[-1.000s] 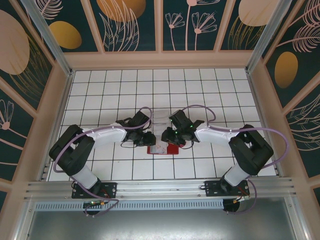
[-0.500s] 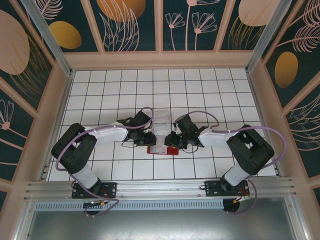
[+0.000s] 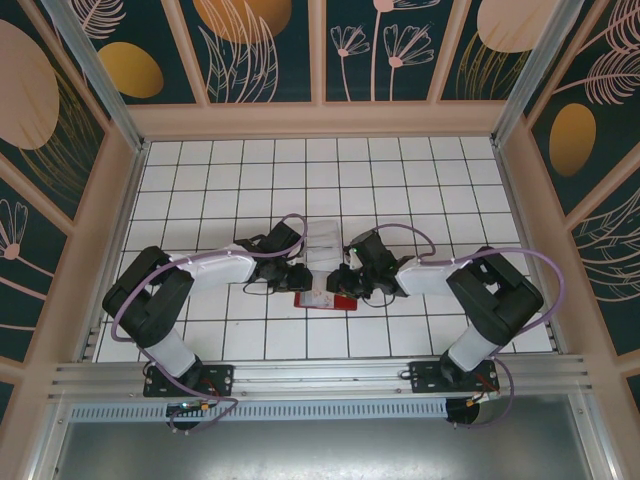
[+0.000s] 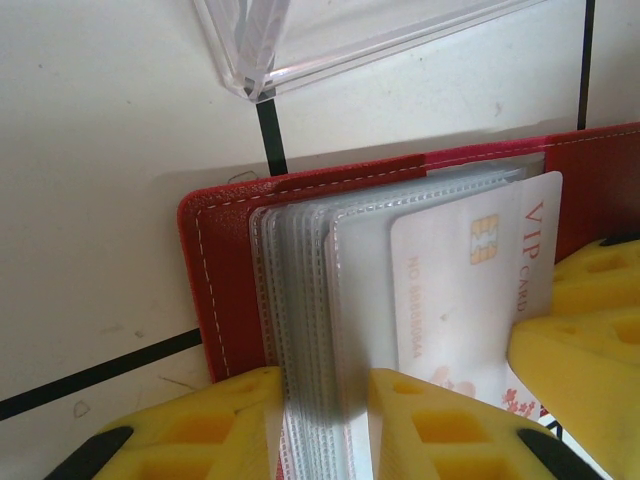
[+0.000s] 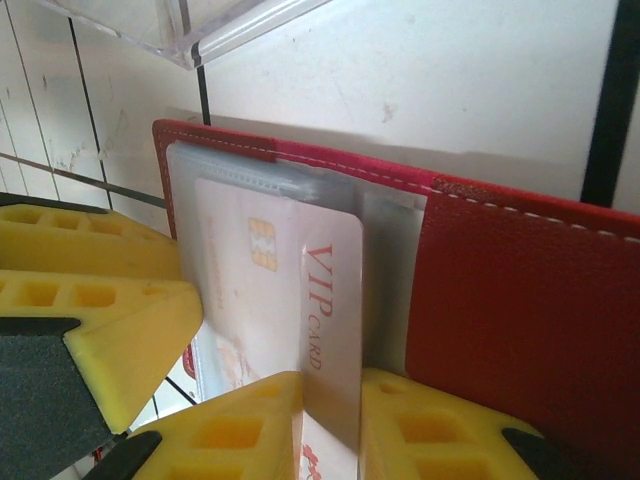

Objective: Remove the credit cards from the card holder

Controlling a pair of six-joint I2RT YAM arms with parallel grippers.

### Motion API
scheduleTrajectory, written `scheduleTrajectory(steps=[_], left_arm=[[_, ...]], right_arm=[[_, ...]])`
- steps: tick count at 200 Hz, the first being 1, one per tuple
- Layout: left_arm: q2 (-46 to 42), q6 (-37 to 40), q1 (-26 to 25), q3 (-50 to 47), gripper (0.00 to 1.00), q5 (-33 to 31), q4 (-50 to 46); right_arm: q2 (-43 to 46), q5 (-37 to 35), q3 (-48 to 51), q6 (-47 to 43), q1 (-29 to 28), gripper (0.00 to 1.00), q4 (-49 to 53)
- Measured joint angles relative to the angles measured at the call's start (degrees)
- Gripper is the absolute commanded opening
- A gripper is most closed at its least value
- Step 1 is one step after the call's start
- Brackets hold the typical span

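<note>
White tiles ruled with black lines cover the desk (image 3: 420, 170), walled in by dark panels painted with pale flowers. Two arms reach inward and meet at the card holder (image 3: 325, 299), which lies open on the desk between the two sets of jaws.

In the left wrist view, the left jaws are clenched on the holder's fan of clear plastic sleeves (image 4: 310, 300), a yellow finger (image 4: 200, 430) pressed to either side of the stack. The red cover (image 4: 215, 270) lies flat just beyond these jaws.

A white credit card (image 4: 470, 290), printed "VIP CARD" in red and bearing a gold chip, stands partly out of the sleeves to the right of the left jaws. The right wrist view shows the right jaws clenched on that card's long edge, their yellow fingers (image 5: 440, 430) flanking it, with the red flap (image 5: 530, 300) just to their right.

A clear plastic tray (image 4: 330, 40) sits on the tiles beyond both sets of jaws, near the holder's far edge but apart from it.
</note>
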State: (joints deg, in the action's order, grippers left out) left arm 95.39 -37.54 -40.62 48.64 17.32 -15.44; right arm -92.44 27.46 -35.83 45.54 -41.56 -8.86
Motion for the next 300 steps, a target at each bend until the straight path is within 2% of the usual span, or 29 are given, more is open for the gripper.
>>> scheduleTrajectory(steps=[62, 148, 235, 300], left_arm=[[-0.5, -0.1, -0.2, -0.6, 0.29, -0.6, 0.5], [-1.2, -0.2, -0.3, -1.2, 0.29, -1.2, 0.5], [-2.7, -0.5, -0.3, -2.6, 0.29, -1.4, 0.2], [-3.7, -1.1, -0.4, -3.1, 0.3, -2.1, -0.3]], right_arm=[[0.2, 0.8, 1.3, 1.0, 0.2, 0.11, -2.8], [5.0, 0.7, 4.9, 1.1, 1.6, 0.1, -3.1], [11.7, -0.8, 5.3, -0.9, 3.3, 0.09, 3.3], [16.7, -2.8, 2.8, -7.1, 4.5, 0.07, 11.8]])
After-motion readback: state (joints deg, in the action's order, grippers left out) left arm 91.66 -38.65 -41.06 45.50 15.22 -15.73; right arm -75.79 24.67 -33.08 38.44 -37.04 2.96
